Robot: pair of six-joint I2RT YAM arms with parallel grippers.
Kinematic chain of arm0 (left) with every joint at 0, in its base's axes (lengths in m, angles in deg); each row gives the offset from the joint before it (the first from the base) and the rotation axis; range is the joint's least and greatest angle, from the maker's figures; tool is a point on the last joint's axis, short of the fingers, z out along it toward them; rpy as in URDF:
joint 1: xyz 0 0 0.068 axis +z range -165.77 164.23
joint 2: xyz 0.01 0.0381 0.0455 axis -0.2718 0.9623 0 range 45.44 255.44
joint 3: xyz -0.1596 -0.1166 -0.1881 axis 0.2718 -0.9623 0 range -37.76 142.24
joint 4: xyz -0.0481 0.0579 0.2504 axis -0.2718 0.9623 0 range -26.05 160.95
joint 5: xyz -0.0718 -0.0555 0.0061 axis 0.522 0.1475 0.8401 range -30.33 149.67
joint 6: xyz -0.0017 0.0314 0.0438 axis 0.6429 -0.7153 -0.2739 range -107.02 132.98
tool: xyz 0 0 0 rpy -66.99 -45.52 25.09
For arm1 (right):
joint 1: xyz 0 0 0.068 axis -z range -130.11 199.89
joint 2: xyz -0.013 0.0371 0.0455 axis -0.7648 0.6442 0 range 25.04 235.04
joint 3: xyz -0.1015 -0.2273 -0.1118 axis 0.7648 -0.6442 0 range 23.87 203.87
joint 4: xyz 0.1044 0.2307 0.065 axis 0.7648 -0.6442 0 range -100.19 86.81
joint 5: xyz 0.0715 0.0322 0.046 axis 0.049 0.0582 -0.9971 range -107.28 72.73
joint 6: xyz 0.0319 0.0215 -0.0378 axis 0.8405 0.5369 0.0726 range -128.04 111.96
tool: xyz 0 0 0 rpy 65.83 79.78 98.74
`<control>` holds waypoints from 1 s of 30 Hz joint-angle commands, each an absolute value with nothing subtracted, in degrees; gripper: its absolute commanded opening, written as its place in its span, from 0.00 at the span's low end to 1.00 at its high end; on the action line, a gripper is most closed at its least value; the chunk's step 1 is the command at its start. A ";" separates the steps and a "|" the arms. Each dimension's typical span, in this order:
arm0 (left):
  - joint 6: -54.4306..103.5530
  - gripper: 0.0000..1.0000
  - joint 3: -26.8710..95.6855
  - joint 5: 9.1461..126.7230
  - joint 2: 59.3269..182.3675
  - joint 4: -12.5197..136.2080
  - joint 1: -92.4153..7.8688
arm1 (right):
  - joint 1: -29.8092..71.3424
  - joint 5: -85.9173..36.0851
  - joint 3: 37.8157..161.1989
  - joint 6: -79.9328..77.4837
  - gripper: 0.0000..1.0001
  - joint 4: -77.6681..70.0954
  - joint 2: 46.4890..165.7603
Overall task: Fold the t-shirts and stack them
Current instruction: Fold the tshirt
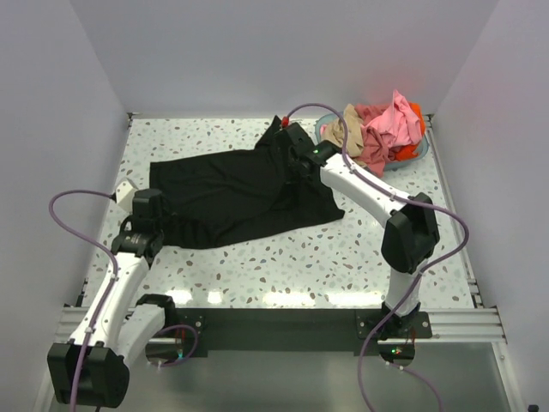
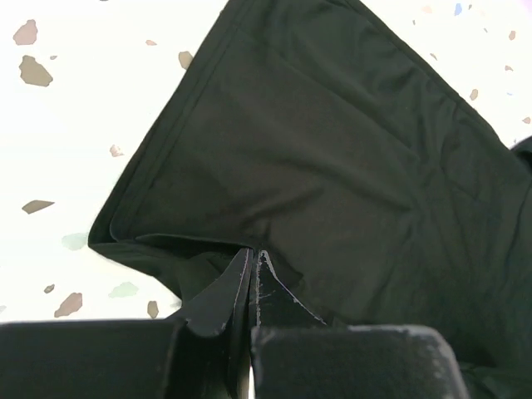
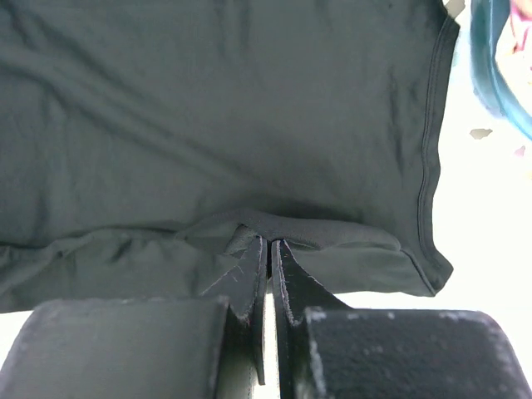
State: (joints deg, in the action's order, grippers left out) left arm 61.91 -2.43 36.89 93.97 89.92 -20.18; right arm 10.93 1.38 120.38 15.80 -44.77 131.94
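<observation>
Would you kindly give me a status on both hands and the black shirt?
Left hand shut on black t-shirt corner. Right hand shut on near edge. Teal basket alongside, untouched.

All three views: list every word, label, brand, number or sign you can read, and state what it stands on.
None. No word, label, brand, number or sign is readable on the black t-shirt, the heaped shirts, the teal basket or the speckled table.

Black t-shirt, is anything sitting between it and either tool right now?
Nothing visible is. The left tool is shut on cloth near one corner of the black t-shirt, and the right tool is shut on a fold by its near edge. The teal basket stands beside the shirt, off it.
</observation>
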 commanded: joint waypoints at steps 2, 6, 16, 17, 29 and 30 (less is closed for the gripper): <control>59.57 0.00 -3.75 38.31 94.83 86.62 -16.66 | 12.19 0.57 124.59 13.93 0.00 -45.11 133.85; 58.69 0.00 -5.50 39.54 94.22 85.05 -11.31 | 13.07 0.30 126.35 13.49 0.00 -45.55 135.52; 57.19 0.00 -5.86 44.20 95.98 82.93 -3.91 | 14.30 -0.05 129.95 12.88 0.00 -46.52 137.80; 56.93 0.00 -5.86 44.38 96.24 82.76 -3.47 | 14.47 -0.05 130.22 12.88 0.00 -46.70 138.07; 54.47 0.00 -6.74 49.04 102.91 78.72 -0.04 | 15.44 -0.66 136.90 11.74 0.00 -49.15 143.96; 54.38 0.00 -6.65 49.21 103.44 78.02 0.05 | 15.53 -0.58 137.42 11.74 0.00 -49.33 144.83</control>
State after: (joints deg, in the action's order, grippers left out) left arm 56.51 -6.67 47.53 102.08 82.43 -0.75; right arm 15.02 -0.24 134.00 13.19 -47.57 143.74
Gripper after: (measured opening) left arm 0.013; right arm 0.014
